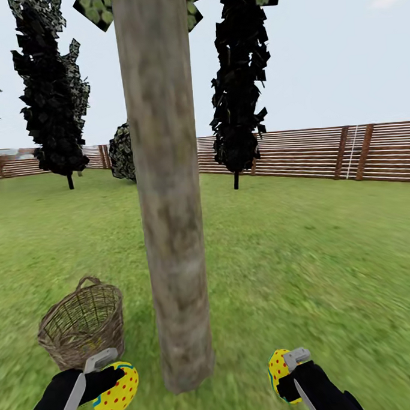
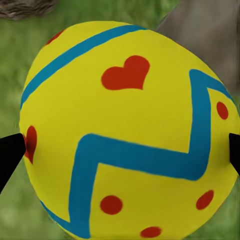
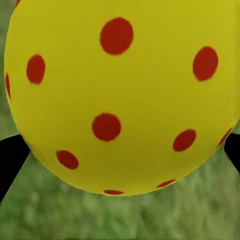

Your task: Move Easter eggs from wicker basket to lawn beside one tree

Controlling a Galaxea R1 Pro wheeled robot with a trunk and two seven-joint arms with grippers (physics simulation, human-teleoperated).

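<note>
dark cypress trees [image 1: 53, 92], round bush [image 1: 123, 152], sky [image 1: 341, 53]

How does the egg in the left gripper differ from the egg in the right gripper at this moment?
The left egg shows blue zigzag bands and a red heart among its dots toward its wrist camera; the right egg shows only red dots on yellow there. In the head view the left egg is held near the wicker basket, the right egg on the tree trunk's other side. Both are yellow, each clamped in a gripper above the lawn.
</note>
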